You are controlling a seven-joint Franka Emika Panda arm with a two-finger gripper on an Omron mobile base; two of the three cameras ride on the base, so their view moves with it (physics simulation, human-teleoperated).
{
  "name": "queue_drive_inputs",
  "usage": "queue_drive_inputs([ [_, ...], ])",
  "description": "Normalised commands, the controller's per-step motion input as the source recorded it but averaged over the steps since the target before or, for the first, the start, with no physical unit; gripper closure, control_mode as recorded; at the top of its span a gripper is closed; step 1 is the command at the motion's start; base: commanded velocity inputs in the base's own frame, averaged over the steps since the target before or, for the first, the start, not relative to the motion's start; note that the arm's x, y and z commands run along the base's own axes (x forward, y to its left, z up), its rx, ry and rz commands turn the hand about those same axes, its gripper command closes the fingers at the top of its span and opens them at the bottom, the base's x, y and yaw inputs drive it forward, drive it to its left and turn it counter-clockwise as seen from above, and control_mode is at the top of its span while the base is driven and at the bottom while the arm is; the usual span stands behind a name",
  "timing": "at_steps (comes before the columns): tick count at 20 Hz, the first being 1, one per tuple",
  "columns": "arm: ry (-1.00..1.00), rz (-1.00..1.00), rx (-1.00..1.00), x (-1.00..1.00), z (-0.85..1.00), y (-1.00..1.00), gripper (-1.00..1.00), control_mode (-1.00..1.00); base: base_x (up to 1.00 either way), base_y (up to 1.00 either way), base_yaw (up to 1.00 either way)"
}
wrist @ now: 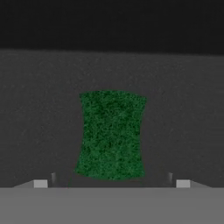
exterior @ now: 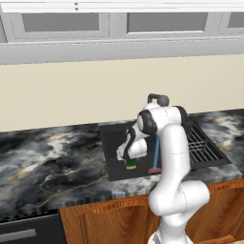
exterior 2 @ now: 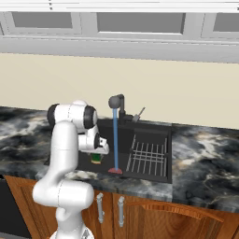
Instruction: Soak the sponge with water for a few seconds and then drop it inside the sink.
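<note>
The sponge (wrist: 111, 133) shows its green face in the hand view, lying below the hand against the dark floor of the sink (exterior: 112, 143). In the left base view the sponge (exterior: 130, 165) is a small yellow and green block just under my gripper (exterior: 129, 159), left of the water (exterior: 156, 151). My gripper (wrist: 111, 183) is open: its fingertips (wrist: 40, 183) stand wide apart on either side of the sponge, with gaps between them and it. The water (exterior 2: 115, 140) falls as a thin blue stream from the dark tap (exterior 2: 116, 101) and ends on a reddish patch (exterior 2: 115, 171).
A wire rack (exterior: 200, 145) fills the right part of the basin (exterior 2: 147, 156). Grey-black marbled counter (exterior: 47, 162) runs on both sides of the sink. Wooden cabinet doors (exterior 2: 140, 214) are below, a cream wall behind.
</note>
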Motion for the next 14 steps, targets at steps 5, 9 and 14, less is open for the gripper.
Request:
queue_drive_inputs([
  [5,-0.08,0.05,0.0,-0.27,0.5,0.0,-1.0,-1.0,0.0,0.0,0.0],
  [9,-0.09,0.04,0.0,-0.3,0.54,0.0,-1.0,-1.0,0.0,0.0,0.0],
  [14,-0.08,0.03,0.0,-0.05,0.59,0.0,-1.0,-1.0,0.0,0.0,0.0],
])
